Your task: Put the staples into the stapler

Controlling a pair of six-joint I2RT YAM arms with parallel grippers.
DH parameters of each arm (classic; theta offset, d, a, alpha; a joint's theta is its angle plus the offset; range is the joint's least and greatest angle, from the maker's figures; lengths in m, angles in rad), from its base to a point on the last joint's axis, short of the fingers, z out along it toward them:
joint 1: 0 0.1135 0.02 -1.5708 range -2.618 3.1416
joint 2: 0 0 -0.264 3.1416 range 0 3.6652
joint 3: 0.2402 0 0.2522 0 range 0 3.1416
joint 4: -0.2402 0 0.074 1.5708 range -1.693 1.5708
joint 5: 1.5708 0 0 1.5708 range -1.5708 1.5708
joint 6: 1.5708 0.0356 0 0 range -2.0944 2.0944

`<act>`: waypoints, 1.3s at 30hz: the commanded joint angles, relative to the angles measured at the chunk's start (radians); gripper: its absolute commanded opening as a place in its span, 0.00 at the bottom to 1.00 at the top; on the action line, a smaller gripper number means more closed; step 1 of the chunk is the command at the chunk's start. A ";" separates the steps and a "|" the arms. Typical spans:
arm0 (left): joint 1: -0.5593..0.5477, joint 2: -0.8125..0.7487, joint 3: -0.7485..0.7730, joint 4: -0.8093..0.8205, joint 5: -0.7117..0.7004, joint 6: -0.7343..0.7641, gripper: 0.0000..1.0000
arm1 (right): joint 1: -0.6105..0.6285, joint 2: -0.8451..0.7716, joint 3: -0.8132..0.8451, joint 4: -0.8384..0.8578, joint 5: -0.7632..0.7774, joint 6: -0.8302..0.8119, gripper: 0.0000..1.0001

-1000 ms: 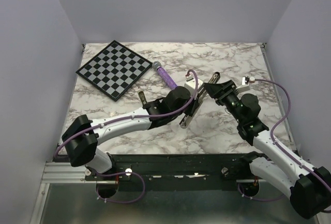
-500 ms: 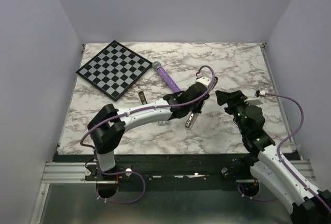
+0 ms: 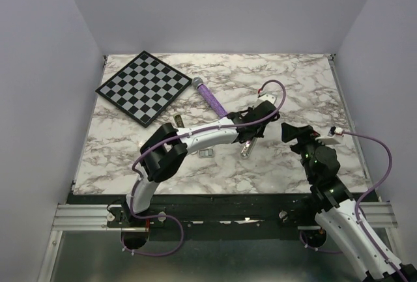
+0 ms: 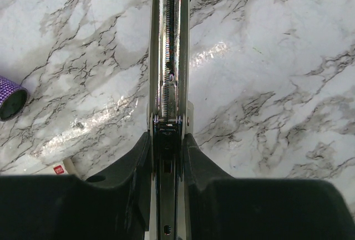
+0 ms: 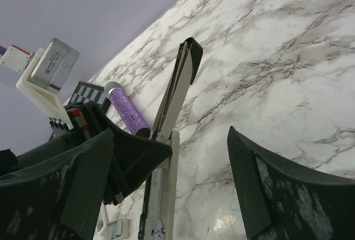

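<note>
Staples (image 3: pixel 207 154) are seen as a small grey block lying flat on the marble table (image 3: pixel 293 80), left of the stapler (image 4: pixel 169 57) and just near of the left arm (image 3: pixel 208 132). Its identity is taken from its size and colour; finer detail cannot be made out. The stapler is held near the middle of the table with its top arm swung up and its spring channel exposed. It is clamped across the rail by the left gripper (image 4: pixel 167 140). The right gripper (image 5: pixel 169 140) is spread wide with nothing in it, and is kept to the right of the stapler and apart from it.

Several failures can be foreseen. The block lies on the far side of the held stapler from the right gripper, so a collision between the arms could be caused by a direct reach. A thin, flat block on smooth marble could be pushed away instead of pinched. The stapler could be twisted in its narrow grip if it is pressed from above.

Compared with half a second ago, the stapler has been carried slightly right and far. The right gripper has been drawn back toward the near right.
</note>
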 commanded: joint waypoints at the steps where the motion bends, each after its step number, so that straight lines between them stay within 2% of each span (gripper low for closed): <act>1: 0.010 0.039 0.070 -0.033 -0.068 -0.005 0.00 | -0.002 -0.029 -0.016 -0.062 0.047 -0.036 0.90; 25: 0.050 0.223 0.185 -0.080 -0.043 -0.037 0.00 | -0.002 -0.019 -0.015 -0.067 -0.001 -0.075 0.90; 29: 0.053 0.235 0.188 -0.091 -0.037 -0.047 0.13 | -0.002 -0.019 -0.012 -0.068 -0.002 -0.086 0.90; 34: 0.057 0.208 0.165 -0.080 -0.029 -0.054 0.34 | -0.004 -0.013 0.001 -0.073 -0.012 -0.115 0.91; 36: 0.057 0.182 0.145 -0.062 -0.025 -0.060 0.45 | -0.002 -0.010 0.010 -0.076 -0.019 -0.134 0.91; 39: 0.062 0.143 0.121 -0.044 -0.011 -0.077 0.57 | -0.002 0.016 0.034 -0.083 -0.047 -0.176 0.94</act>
